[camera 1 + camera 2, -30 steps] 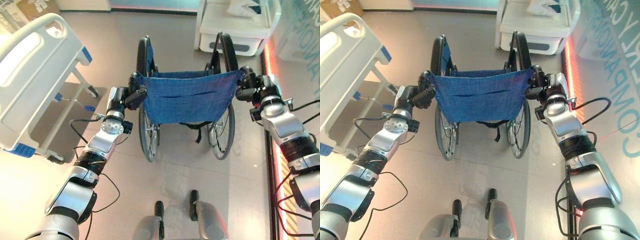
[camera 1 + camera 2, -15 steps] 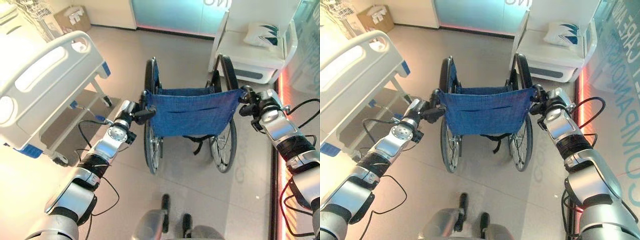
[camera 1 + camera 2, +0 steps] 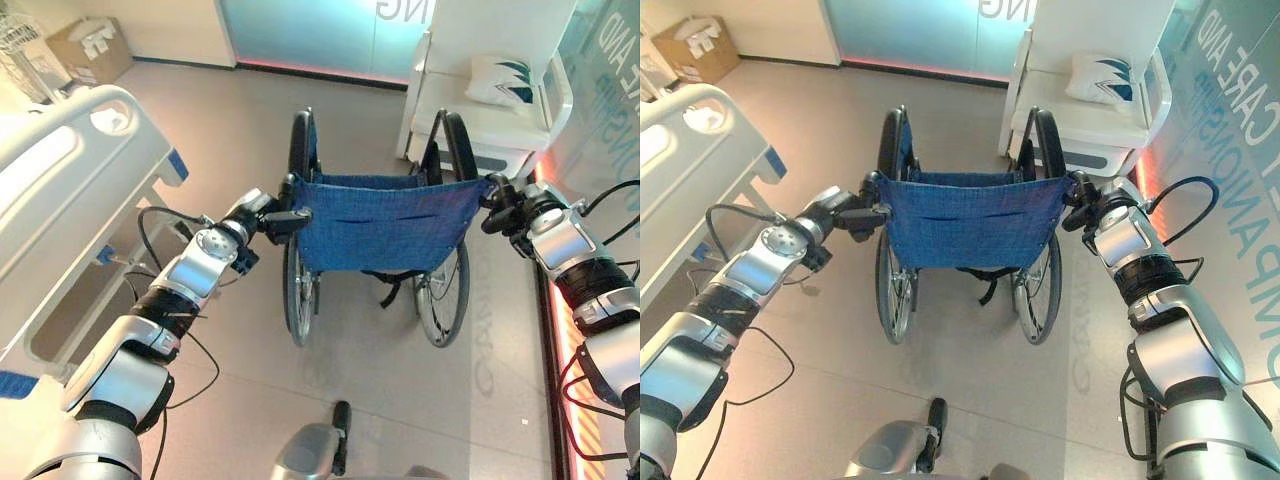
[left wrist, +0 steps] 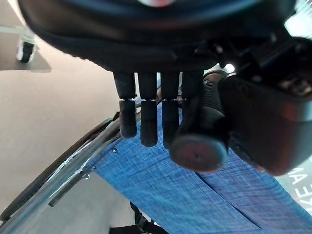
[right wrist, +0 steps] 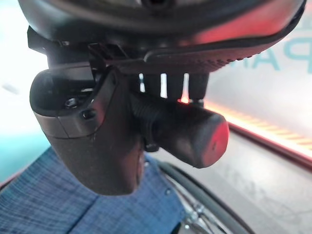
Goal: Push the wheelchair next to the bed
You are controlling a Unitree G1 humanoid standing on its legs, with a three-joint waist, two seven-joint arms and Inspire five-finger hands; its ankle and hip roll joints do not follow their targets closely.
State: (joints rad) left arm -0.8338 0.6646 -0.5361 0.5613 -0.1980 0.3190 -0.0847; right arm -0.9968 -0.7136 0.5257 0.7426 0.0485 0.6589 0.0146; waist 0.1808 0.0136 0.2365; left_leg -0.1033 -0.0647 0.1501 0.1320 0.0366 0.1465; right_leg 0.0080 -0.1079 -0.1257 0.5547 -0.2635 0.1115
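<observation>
Upright blue-backed wheelchair (image 3: 378,222) on floor, white bed (image 3: 62,208) to its left

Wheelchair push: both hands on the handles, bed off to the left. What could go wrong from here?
1. The blue-backed folding wheelchair points straight ahead, not at the white hospital bed; uneven pushing could swing a wheel into the bed frame.
2. The white cushioned bench stands close ahead on the right; going straight may hit it.
3. The left hand and right hand wrap the grips; a slip would skew the chair.
</observation>
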